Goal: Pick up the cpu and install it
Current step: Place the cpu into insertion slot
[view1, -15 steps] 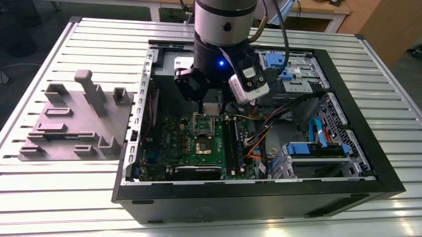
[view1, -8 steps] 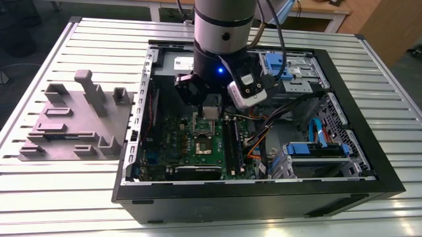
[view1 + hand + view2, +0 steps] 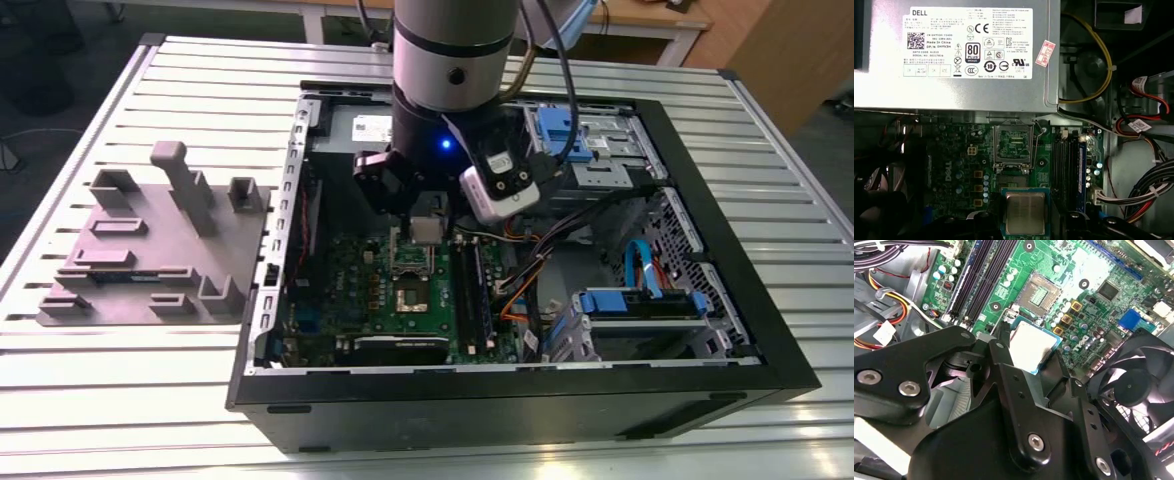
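Tool (image 3: 1030, 356): pinching the cpu, one black finger (image 3: 999, 352) on each of two opposite edges; jaws closed onto it.
Cpu (image 3: 1025, 212): flat, silver top up w/ a thin pale-blue rim, held in the air over the motherboard (image 3: 1089, 270), not seated. In the exterior view it shows as a small grey square (image 3: 424, 231) right under the arm's wrist.
Socket (image 3: 1013, 145): open, frame up, contacts bare. It sits just beside the cpu in both wrist views, apart from it, also at (image 3: 1040, 292).
RAM slots (image 3: 1066, 170): long black strips alongside the socket.
PSU box (image 3: 954, 55): big grey box w/ white label, past the socket at the board's edge.
Fan (image 3: 1139, 375): black, round, near the held cpu.
Cables (image 3: 1144, 195): red, white and yellow bundles in the bay next to the RAM slots.
PC case (image 3: 534, 395): black, lying on its side w/ panel off, on the slatted metal desk (image 3: 134, 400).
Arm (image 3: 451, 60): grey tube reaching down into the case over the board.
Grey jig (image 3: 160, 250): moulded block w/ posts on the desk, at the exterior view's left, just beside the case.
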You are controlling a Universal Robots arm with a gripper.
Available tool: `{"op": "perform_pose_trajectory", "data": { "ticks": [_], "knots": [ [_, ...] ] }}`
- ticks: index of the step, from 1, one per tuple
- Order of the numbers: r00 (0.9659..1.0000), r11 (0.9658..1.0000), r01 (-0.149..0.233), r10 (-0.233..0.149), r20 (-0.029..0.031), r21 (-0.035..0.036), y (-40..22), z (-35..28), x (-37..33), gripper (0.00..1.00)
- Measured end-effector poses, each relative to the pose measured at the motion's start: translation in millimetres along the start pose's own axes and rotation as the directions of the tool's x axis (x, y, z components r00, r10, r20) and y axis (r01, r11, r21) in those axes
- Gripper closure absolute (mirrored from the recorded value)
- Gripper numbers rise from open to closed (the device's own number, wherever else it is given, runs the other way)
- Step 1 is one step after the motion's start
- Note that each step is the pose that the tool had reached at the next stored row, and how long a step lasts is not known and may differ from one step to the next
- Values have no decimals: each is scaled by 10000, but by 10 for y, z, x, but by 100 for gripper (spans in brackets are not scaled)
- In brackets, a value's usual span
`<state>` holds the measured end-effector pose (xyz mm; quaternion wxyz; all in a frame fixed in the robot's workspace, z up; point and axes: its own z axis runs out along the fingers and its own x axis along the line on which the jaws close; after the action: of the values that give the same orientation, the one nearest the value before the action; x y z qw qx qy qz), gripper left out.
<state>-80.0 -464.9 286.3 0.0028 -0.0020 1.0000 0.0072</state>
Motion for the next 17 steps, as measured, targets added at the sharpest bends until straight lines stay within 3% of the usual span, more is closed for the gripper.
{"op": "perform_pose_trajectory", "data": {
  "ticks": [8, 13, 17],
  "knots": [
    [10000, 10000, 30, -30, -1, 1, -2, 121, 3, 52],
    [9996, 9996, 283, -283, -4, -2, -3, 209, 17, 52],
    [9996, 9996, 290, -290, -5, 0, -4, 214, 18, 52]
  ]
}}
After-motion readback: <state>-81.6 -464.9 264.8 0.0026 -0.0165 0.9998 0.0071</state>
